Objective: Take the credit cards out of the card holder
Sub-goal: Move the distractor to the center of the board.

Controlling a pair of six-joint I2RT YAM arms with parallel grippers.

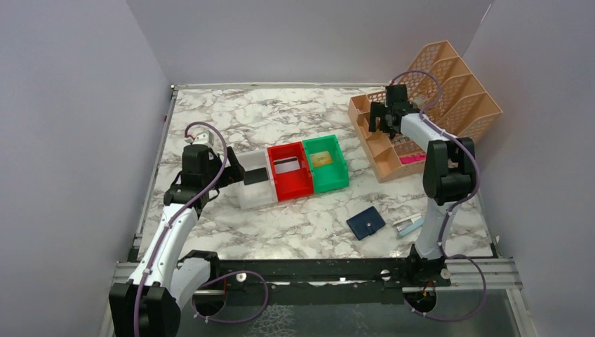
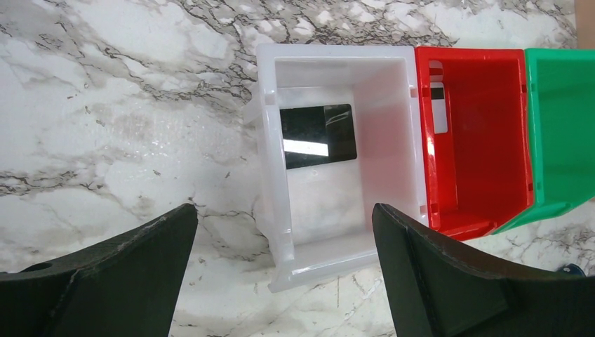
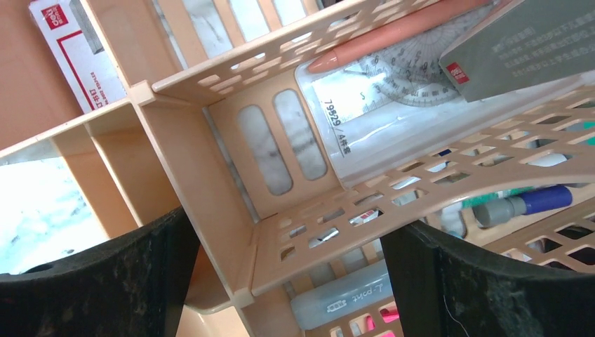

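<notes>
Card holder: a small navy wallet lies flat on the marble table, in front of the right arm's base, and looks folded shut. A small silver-blue object lies just beside it.
Black card: rests flat on the floor of the white bin, its surface glossy with a streak of reflected light.
Whitish-grey card: sits in the red bin, shown only as a pale strip with a dark stripe against the bin's wall.
Gold card: lies in the green bin at the end of the row.
Handling: the cards look light, thin, stiff and slick. Lying flat, they offer little to pinch, so a raised short edge would be the likely hold. The holder looks soft and light and may slide when pushed.
Left gripper: fingers spread wide with nothing between them, hovering over the near end of the white bin. The black card is ahead of the fingertips and apart from them.
Right gripper: fingers also spread and empty, over the peach mesh organiser, well apart from the holder and every card.
Progress: all three cards appear to be out of the holder.
</notes>
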